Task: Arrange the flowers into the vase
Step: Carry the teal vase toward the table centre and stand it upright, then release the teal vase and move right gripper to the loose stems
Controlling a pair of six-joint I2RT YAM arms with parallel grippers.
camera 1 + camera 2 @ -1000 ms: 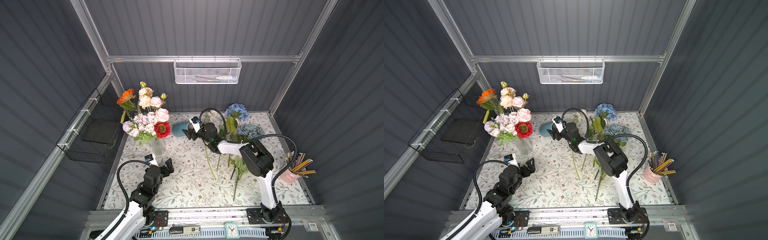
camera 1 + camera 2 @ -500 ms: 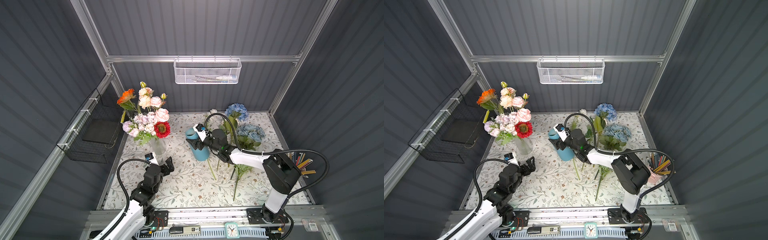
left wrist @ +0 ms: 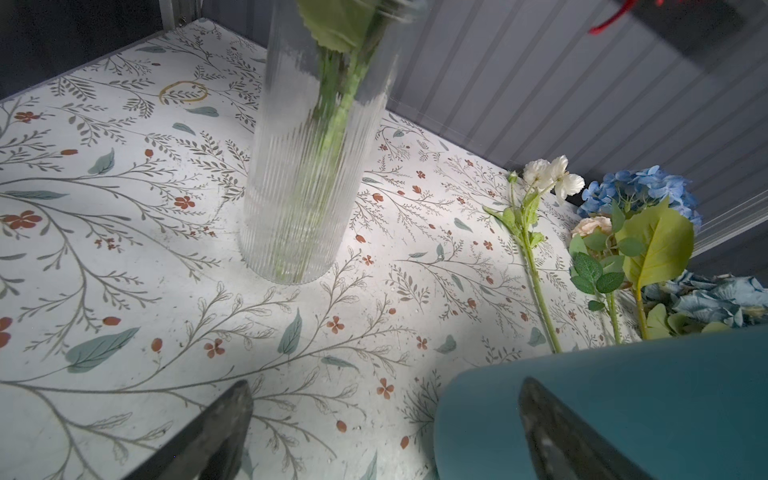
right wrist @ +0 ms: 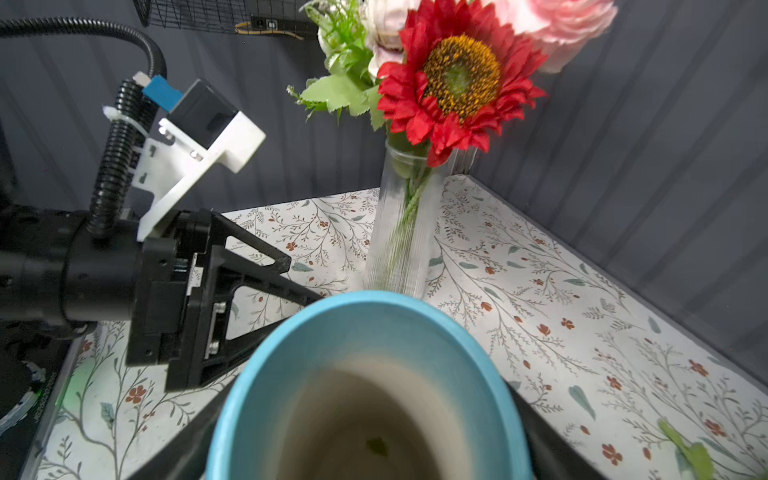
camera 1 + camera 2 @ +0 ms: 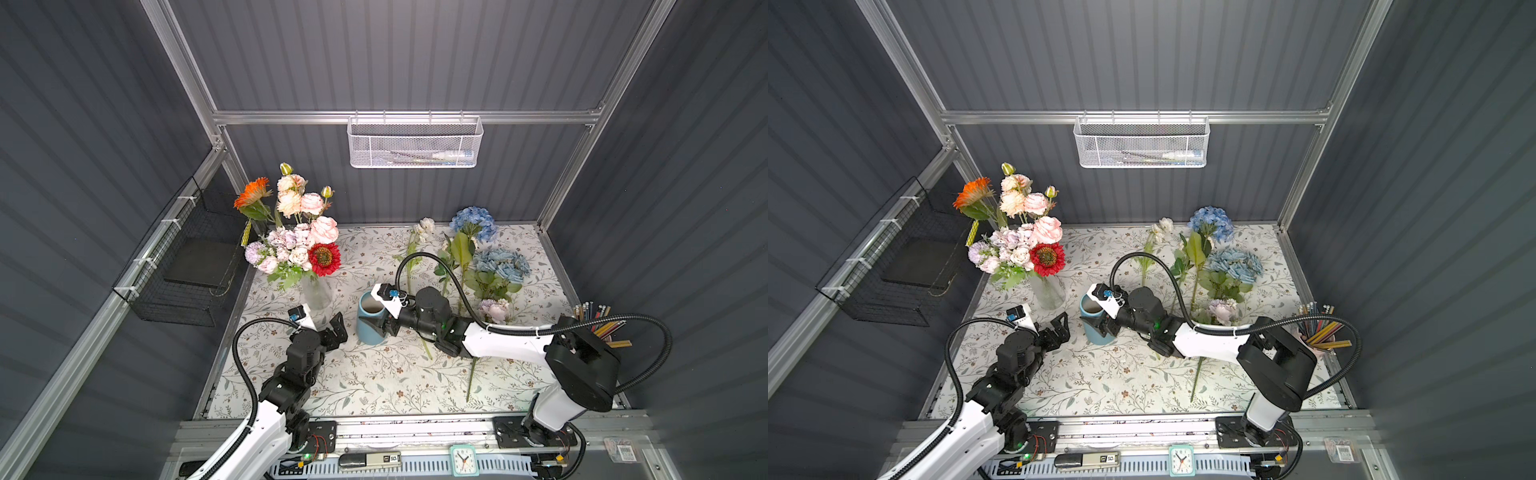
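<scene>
Now right gripper is clasping matte blue ceramic cylinder vase, best steadying it upright beside spread-open left gripper.

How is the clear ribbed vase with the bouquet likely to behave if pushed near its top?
Likely to tip: the clear ribbed vase is tall and narrow, and its bouquet spreads far wider than the base, so it looks top-heavy. Pushed low, it would probably slide on the flat mat. Its hard walls may be slippery, though ribs could help grip.
</scene>
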